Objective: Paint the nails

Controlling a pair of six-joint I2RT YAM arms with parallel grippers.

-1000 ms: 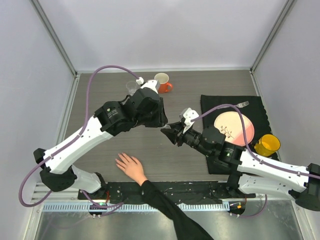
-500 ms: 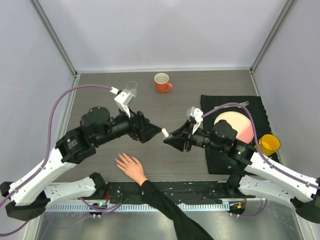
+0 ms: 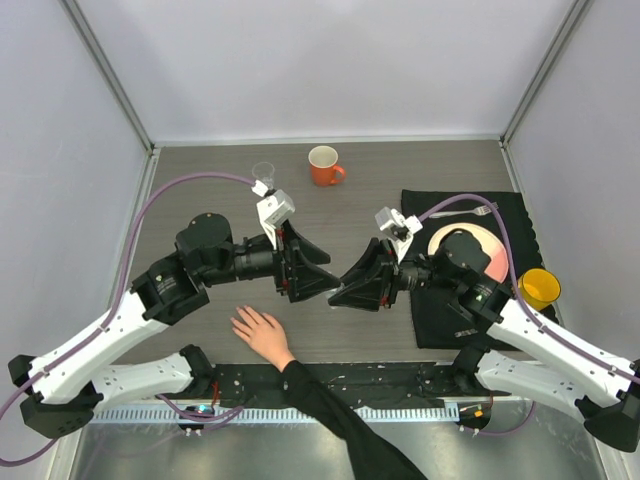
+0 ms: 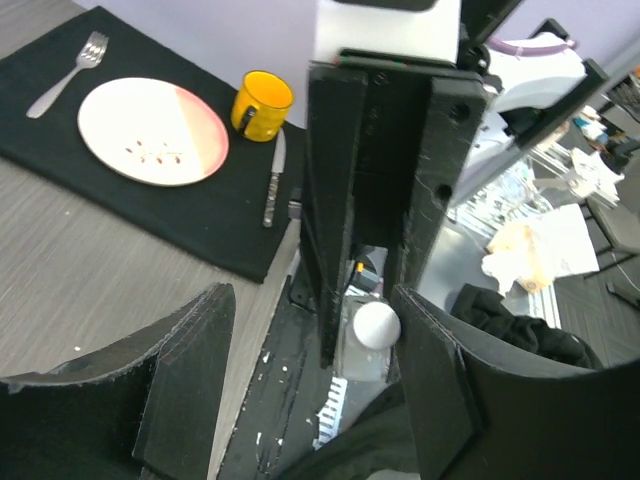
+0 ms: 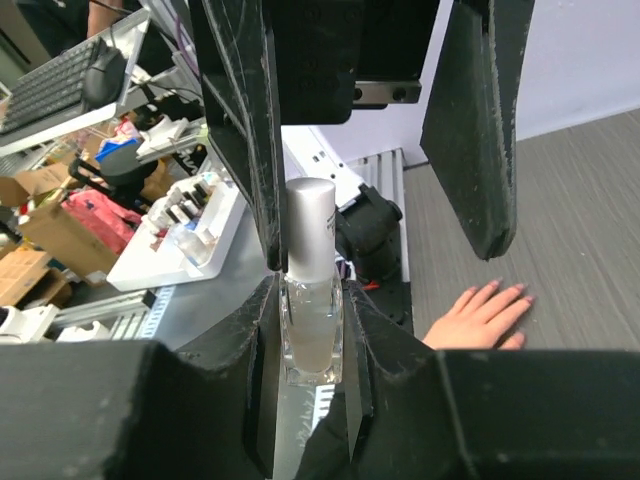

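- Clamping the small clear glass bottle (image 5: 311,335) by its squared body, the right gripper (image 3: 345,292) had both black fingers pressed against it
- Its smooth silvery cylindrical cap (image 5: 310,225) sat between the left gripper's (image 3: 322,277) flat fingers, spread wide
- Pale pink nails (image 5: 497,287) tipped a bare hand (image 3: 262,332) lying flat on the grey wood-grain table (image 3: 370,200), near its front edge, apart from both grippers
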